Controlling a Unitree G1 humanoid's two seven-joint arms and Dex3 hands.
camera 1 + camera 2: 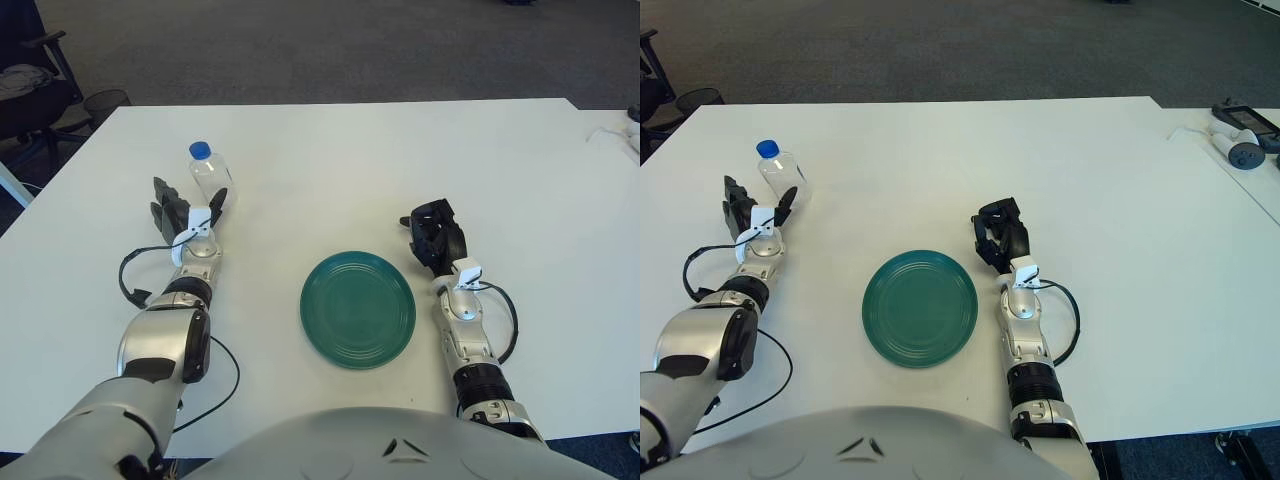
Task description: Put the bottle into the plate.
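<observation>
A clear water bottle (210, 172) with a blue cap (200, 150) is standing upright on the white table (330, 160), at about ten o'clock from the green plate (358, 308) and well apart from it. The left hand (183, 212) is reaching just beside the bottle's base, its dark thumb in front of the base and its other fingers (163, 205) spreading to the left, without closing on it. The right hand (434, 238) is showing at about two o'clock from the plate, near its rim, fingers curling loosely and holding nothing. The plate is lying flat between the two forearms.
</observation>
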